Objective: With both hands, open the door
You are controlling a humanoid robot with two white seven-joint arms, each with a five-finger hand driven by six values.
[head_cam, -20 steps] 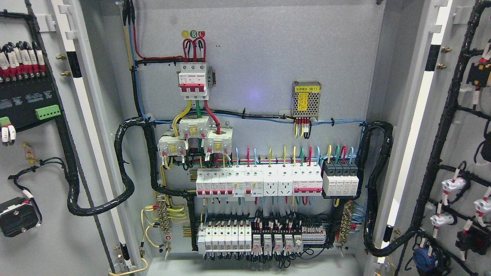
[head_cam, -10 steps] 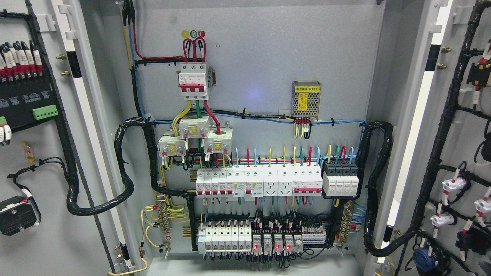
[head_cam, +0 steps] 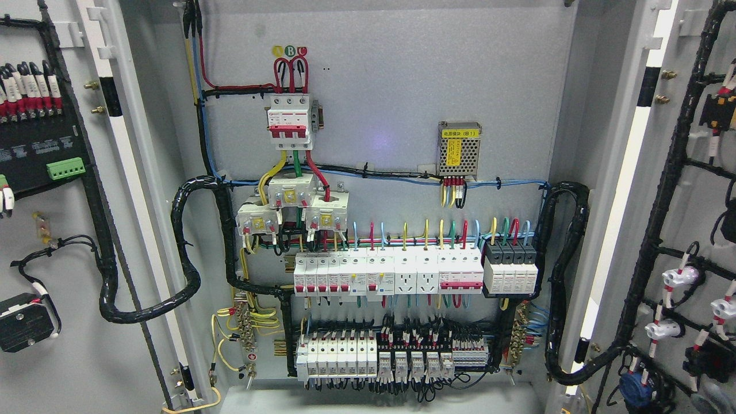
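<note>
Only part of the right hand shows in the head view, so whether either hand is released, clenched or grasping anything cannot be told. The left door (head_cam: 52, 356) stands swung wide at the picture's left, its inner face toward the camera; the right door (head_cam: 684, 190) stands wide at the right likewise. Between them the cabinet (head_cam: 402, 86) lies fully exposed, so the opening looks done or nearly so.

The risks sit on the doors themselves. A black harness (head_cam: 144, 307) loops from the left door into the cabinet, and another harness (head_cam: 566, 276) does the same on the right. Pushing either door further could pull these loops taut and strain their ends. A hand brought in along a door's inner face could snag the loose wiring or knock the white fittings (head_cam: 678, 279) on the right door. Reaching inward carries a worse hazard: the breakers (head_cam: 368, 273) and their bare terminals lie open to any stray finger.
</note>
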